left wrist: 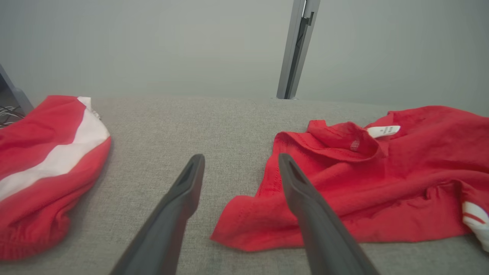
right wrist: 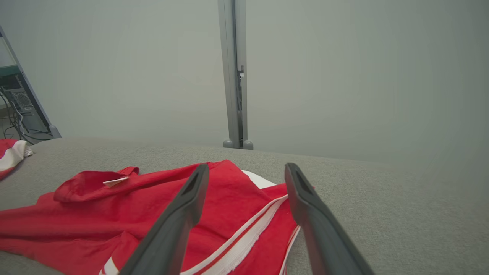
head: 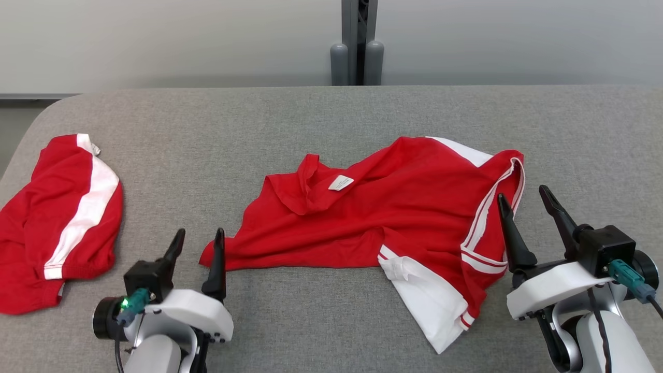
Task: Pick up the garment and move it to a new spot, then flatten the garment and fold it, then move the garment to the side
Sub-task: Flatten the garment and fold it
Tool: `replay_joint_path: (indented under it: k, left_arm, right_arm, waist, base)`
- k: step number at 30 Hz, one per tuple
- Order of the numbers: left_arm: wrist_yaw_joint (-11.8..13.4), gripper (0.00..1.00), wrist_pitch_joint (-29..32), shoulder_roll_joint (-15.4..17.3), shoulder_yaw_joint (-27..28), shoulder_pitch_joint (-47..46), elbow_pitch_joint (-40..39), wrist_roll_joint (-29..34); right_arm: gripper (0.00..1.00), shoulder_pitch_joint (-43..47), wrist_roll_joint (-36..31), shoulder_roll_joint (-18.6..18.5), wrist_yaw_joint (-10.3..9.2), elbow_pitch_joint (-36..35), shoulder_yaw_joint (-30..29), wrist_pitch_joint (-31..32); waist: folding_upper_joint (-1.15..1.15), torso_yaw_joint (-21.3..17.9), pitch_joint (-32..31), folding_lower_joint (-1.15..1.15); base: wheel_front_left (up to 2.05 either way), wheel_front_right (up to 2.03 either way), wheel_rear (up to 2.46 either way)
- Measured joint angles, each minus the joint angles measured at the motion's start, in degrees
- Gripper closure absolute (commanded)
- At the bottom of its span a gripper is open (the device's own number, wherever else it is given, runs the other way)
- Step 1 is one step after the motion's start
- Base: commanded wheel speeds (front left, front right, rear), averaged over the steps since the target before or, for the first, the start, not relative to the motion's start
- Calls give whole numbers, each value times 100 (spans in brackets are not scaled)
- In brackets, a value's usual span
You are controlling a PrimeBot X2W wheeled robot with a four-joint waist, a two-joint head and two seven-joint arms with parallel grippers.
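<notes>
- The grey table point(head: 311, 119) before me is covered in coarse woven fabric, and its far corner on my left is rounded.
- A red garment point(head: 393, 217) lies crumpled on it, spread from the middle toward my right. Its collar is turned up and shows a white label point(head: 341, 182).
- Its white sleeve point(head: 430, 300), trimmed with red stripes, lies on the cloth at the near side of the heap.
- A second red garment point(head: 57, 223) with a white band lies bunched at my far left, well apart from the first.
</notes>
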Motion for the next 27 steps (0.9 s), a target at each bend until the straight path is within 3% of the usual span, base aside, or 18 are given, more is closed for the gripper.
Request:
replay_joint_path:
  k: [11, 18, 27]
  left_arm:
    - [-41, 0, -15, -153, 492, 30, -1519, 48]
    - [-123, 0, -14, -179, 452, 313, -1764, 57]
    - [-88, 0, -14, -185, 219, 328, -1716, -135]
  right_arm:
    - [0, 143, 230, 1, 0, -225, 260, -12]
    - [0, 319, 761, -263, 1, -259, 1421, 288]
    - [0, 320, 1347, -749, 0, -236, 2256, 724]
  waist:
    - [0, -227, 36, 0]
    - [0, -309, 76, 0]
    - [0, -264, 127, 0]
  base:
    - [0, 0, 0]
    - [0, 0, 0]
    - [0, 0, 0]
